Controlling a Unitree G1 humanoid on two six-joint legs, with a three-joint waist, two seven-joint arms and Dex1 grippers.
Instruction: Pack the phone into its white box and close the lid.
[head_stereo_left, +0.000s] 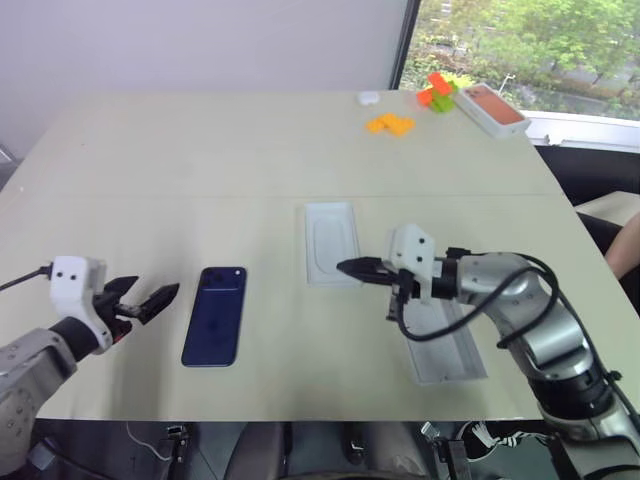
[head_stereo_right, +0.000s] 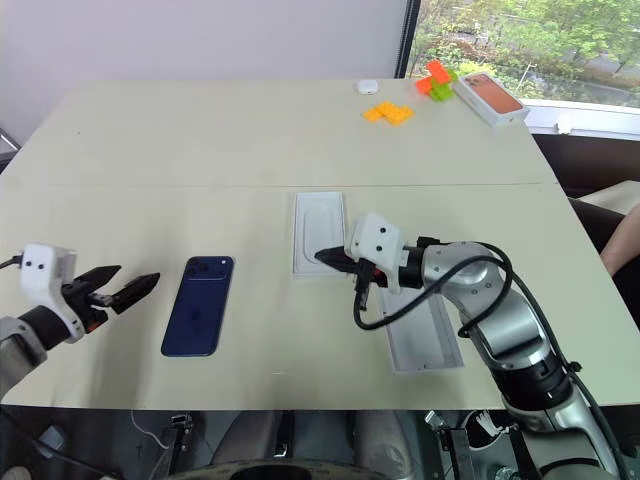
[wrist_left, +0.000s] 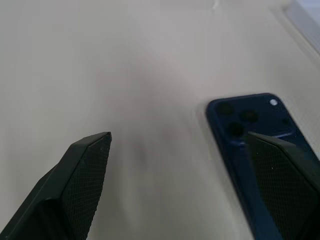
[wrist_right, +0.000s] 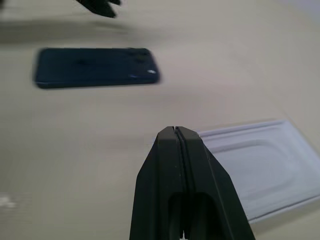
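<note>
Phone (head_stereo_left: 214, 315) lies flat lower left, glossy, slippery, stiff: pinch long edges; left gripper (head_stereo_left: 146, 298) spread wide beside it, right gripper (head_stereo_left: 352, 267) closed, empty.

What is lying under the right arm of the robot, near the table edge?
A shallow white box lies open side up, seemingly empty. The right gripper and arm cover its far end, so that part stays unseen.

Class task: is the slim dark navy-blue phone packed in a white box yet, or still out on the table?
Out. The slim dark navy-blue phone lies flat, back up, on the bare beige table.
</note>
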